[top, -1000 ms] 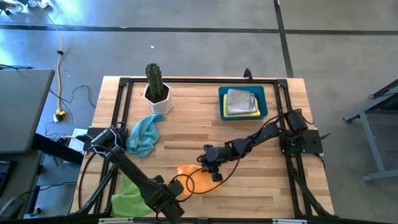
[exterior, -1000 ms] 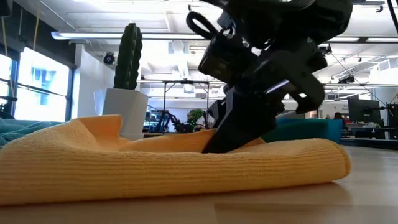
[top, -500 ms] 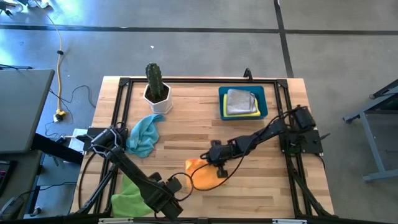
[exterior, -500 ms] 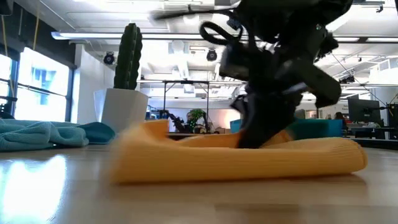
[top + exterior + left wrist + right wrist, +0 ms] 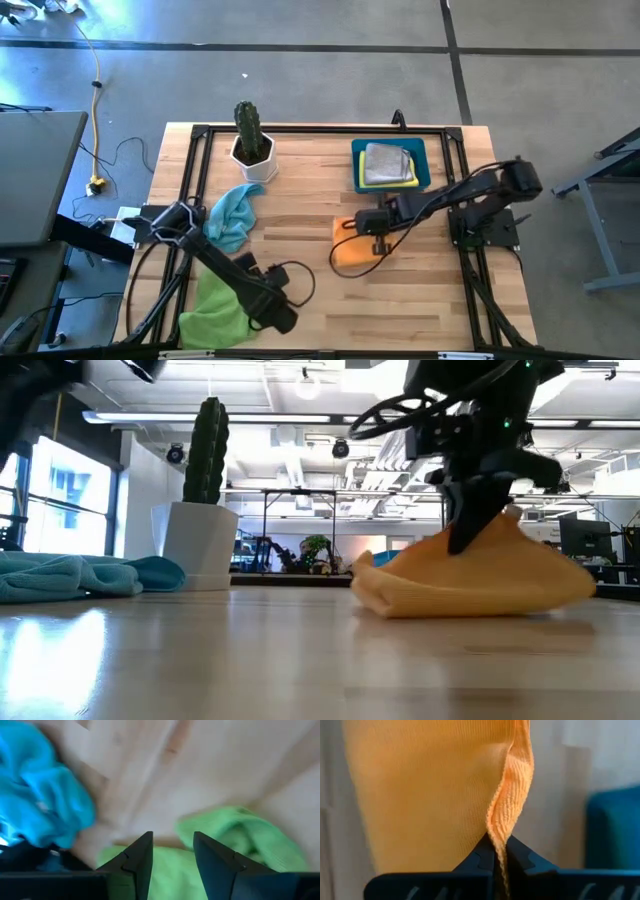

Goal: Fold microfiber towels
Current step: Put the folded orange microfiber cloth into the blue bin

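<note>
On the wooden table (image 5: 300, 215), right end effector (image 5: 377, 240) clenched on the orange towel's (image 5: 352, 251) edge; left end effector (image 5: 171, 855) parted above the green towel (image 5: 220, 840).

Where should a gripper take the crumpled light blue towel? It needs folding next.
Judging by its pose, grip the light blue towel at its narrow end nearest the cactus pot, coming straight down from above; that end lies apart from the bunched middle.

orange towel (image 5: 352, 252), lime green towel (image 5: 213, 307), light blue towel (image 5: 232, 213)
</note>
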